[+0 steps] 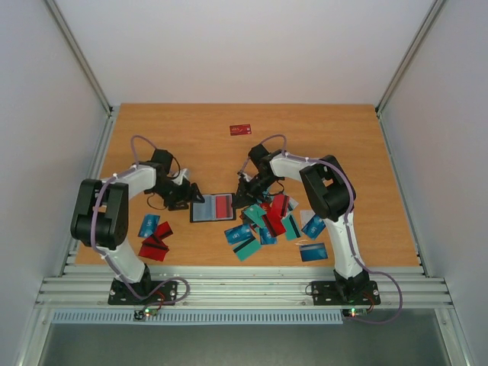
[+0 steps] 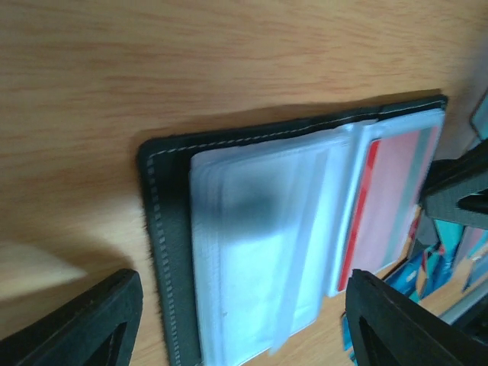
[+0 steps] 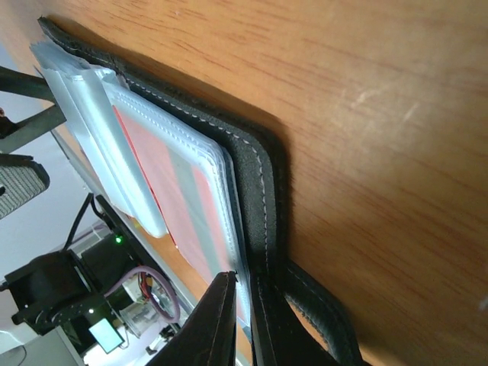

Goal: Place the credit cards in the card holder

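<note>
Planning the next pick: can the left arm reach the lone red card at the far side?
Likely yes: its open fingers are at the card holder; only bare table lies before the red card.

One card holder (image 1: 206,209) lies open, and one sleeved card (image 2: 389,200), red, shows through its clear pockets. One lone red card (image 1: 240,130) sits at the far side. The left group (image 1: 155,238), near the edge, has about four cards: one blue, the rest red. The right pile (image 1: 274,227) holds roughly ten red, teal and blue cards, which overlap too much for an exact count.
</note>
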### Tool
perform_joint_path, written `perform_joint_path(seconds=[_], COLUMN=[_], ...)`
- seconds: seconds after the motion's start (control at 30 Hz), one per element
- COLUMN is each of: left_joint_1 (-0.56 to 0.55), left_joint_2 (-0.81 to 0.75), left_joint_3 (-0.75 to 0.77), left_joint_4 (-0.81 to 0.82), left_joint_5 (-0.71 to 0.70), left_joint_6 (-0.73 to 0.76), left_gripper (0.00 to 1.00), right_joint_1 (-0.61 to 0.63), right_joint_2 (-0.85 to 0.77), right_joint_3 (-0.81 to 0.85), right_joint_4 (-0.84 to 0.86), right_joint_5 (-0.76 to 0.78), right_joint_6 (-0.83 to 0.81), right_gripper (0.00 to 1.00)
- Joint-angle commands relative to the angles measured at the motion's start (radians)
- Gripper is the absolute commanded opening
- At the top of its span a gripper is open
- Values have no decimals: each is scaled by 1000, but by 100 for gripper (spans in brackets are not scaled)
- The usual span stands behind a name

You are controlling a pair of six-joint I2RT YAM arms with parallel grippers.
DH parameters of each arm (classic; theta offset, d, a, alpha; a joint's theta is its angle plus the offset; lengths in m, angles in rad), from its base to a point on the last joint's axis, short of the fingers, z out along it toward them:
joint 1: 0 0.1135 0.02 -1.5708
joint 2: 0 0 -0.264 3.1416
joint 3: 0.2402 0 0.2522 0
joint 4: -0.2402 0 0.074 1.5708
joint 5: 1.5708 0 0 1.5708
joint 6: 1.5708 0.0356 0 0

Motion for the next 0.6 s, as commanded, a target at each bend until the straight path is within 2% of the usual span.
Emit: perform_joint_path(seconds=[0.0, 0.23, 0.57], left_joint_1=[-15, -36, -67], left_joint_2=[62, 45, -47], left_joint_3=[13, 1, 42], left_joint_4=[51, 97, 46], left_joint_5=[74, 179, 183], left_joint_6=[18, -3, -24], left_gripper=[74, 72, 71], right_joint_1=[8, 9, 8], right_joint_2=[66, 78, 90], right_joint_3=[-23, 1, 22], right_joint_4=[-38, -51, -65], right_joint_5=[91, 86, 83], right_joint_6=[14, 14, 2], right_gripper=[9, 8, 8])
